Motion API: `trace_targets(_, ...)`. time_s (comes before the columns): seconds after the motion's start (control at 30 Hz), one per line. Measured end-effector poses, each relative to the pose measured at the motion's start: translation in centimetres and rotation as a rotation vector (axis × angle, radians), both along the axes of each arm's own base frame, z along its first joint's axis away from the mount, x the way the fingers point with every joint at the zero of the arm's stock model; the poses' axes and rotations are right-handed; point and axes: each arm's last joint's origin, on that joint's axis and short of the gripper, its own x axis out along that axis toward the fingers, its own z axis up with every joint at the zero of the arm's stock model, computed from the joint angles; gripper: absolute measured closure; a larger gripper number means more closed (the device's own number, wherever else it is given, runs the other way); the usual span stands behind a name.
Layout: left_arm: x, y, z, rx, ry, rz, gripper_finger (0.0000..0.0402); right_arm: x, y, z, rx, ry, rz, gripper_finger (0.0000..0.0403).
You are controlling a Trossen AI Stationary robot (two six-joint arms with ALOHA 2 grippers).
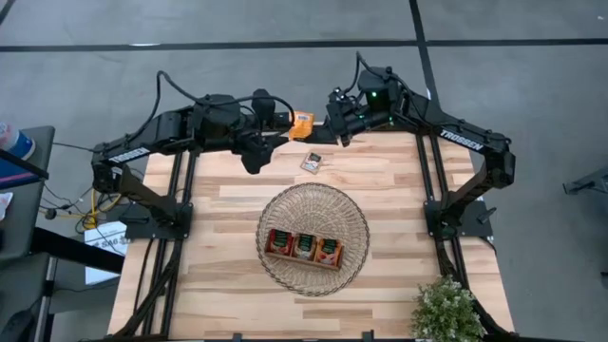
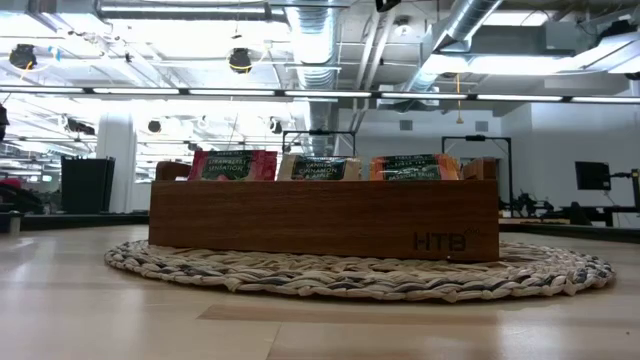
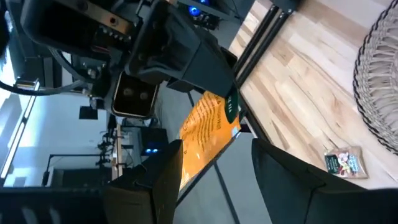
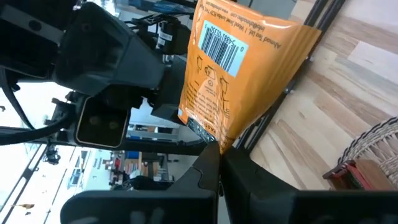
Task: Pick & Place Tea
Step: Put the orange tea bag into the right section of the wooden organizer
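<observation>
Wooden table (image 1: 399, 190) bearing a round wicker basket (image 1: 313, 237) in which a brown wooden tray (image 2: 322, 219) holds red, pale and orange tea sachets upright. Above the far edge, the right gripper (image 1: 332, 107), fingers pressed together, pinches a corner of an orange sachet (image 1: 302, 123); the left gripper (image 1: 285, 128) stands spread around it. A pale sachet (image 1: 311, 161) lies flat between basket and grippers.

1. High view looks straight down on the whole table (image 1: 237, 199); the low view sits at tabletop height, close to the wooden tray (image 2: 320, 225).
2. Both wrist views look along their fingers, sharing the orange sachet (image 3: 208, 134).
</observation>
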Motion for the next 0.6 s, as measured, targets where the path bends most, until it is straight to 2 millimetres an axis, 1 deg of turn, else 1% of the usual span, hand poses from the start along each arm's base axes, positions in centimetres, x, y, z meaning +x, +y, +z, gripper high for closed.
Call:
trace_targets(0.23,0.8,0.0,-0.3,-0.001,0.001,-0.014,0.0216,0.0,0.0,0.0,0.0,0.0,0.0,0.0403)
trace_targets(0.33,0.9,0.0,-0.3,-0.001,-0.003,-0.014,0.0225,0.0,0.0,0.0,0.0,0.0,0.0,0.0403)
trace_targets(0.47,1.1,0.1,-0.4,-0.006,-0.001,-0.013,0.0255,0.0,0.0,0.0,0.001,0.001,0.0,0.0403)
trace_targets(0.6,1.1,0.1,-0.5,-0.024,-0.008,-0.002,0.03,0.0,0.0,0.0,0.003,0.0,0.005,0.0403)
